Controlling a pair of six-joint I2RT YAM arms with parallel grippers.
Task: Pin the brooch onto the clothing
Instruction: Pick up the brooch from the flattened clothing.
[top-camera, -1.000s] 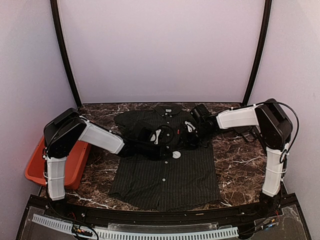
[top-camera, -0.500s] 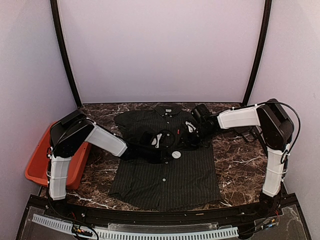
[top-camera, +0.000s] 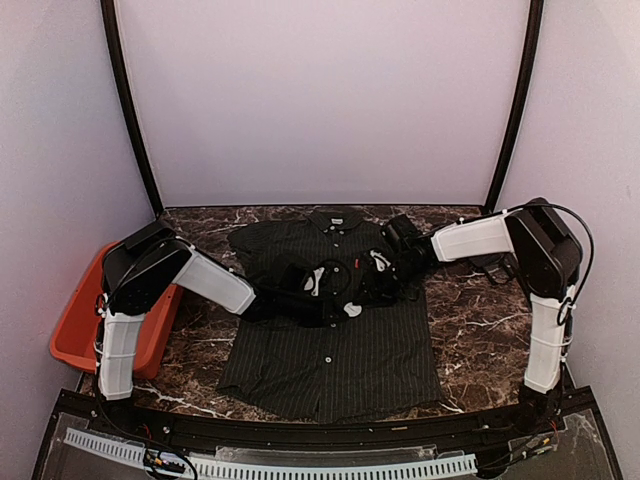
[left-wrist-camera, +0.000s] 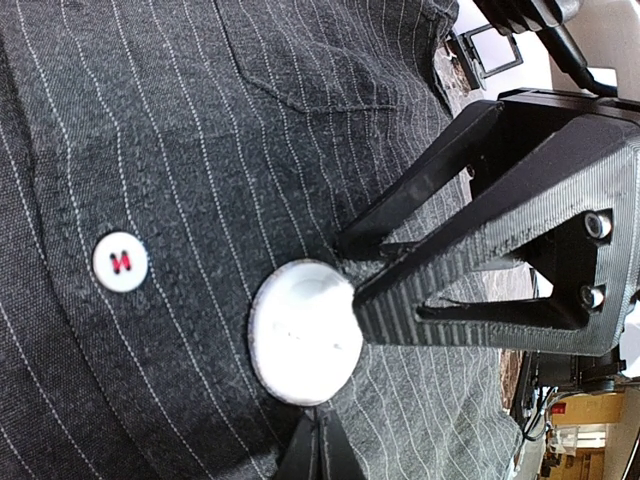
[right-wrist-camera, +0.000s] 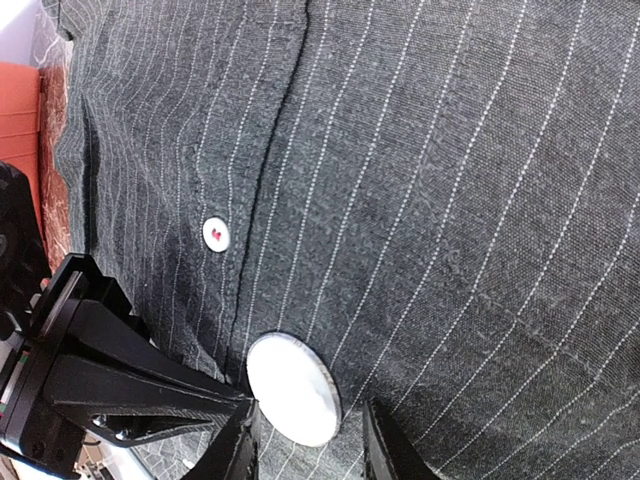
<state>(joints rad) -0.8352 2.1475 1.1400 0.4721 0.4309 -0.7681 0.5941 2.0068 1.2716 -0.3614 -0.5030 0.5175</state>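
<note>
The clothing (top-camera: 330, 360), a dark pinstriped shirt, lies flat on the marble table (top-camera: 470, 310). The brooch (top-camera: 352, 309), a round white disc, rests on the shirt front beside the button placket. It also shows in the left wrist view (left-wrist-camera: 305, 332) and the right wrist view (right-wrist-camera: 295, 388). My left gripper (left-wrist-camera: 320, 425) is shut, with its tips at the brooch's rim against the cloth. My right gripper (right-wrist-camera: 308, 418) is open. Its fingers (right-wrist-camera: 385, 450) straddle the brooch, which sits slightly tilted between them. The two grippers meet at the brooch from opposite sides.
An orange bin (top-camera: 75, 330) sits at the table's left edge beside the left arm. A white shirt button (left-wrist-camera: 120, 261) lies close to the brooch, and the chest pocket (left-wrist-camera: 310, 60) is just beyond it. Dark curved posts (top-camera: 125, 100) frame the back wall.
My left gripper has come down slightly, with its tips at the brooch. My right gripper has come down and left, closer over the brooch. The brooch has stayed in place.
</note>
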